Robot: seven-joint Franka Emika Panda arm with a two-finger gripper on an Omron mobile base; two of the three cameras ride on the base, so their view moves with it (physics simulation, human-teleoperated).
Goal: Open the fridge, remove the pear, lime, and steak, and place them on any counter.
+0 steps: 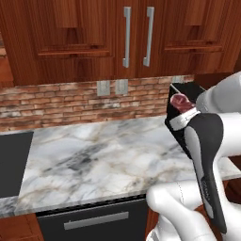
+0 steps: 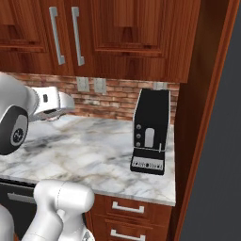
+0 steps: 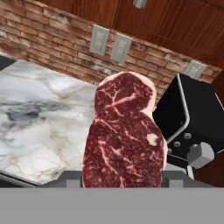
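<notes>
Left base view, from left to right: the marble counter (image 1: 94, 150) spans the middle of the frame below a brick wall (image 1: 70, 101); my white arm rises from the lower right and bends up to the right edge, its hand level and turned toward the wall. At the centre right my gripper (image 1: 181, 104) carries the steak (image 1: 180, 100), seen above the counter's right part, in front of a black coffee machine (image 1: 188, 92). Hand view: the steak (image 3: 124, 135) stands upright at centre, its lower edge pinched between my fingers. No legible writing appears on the machine or cabinets (image 1: 136, 37).
</notes>
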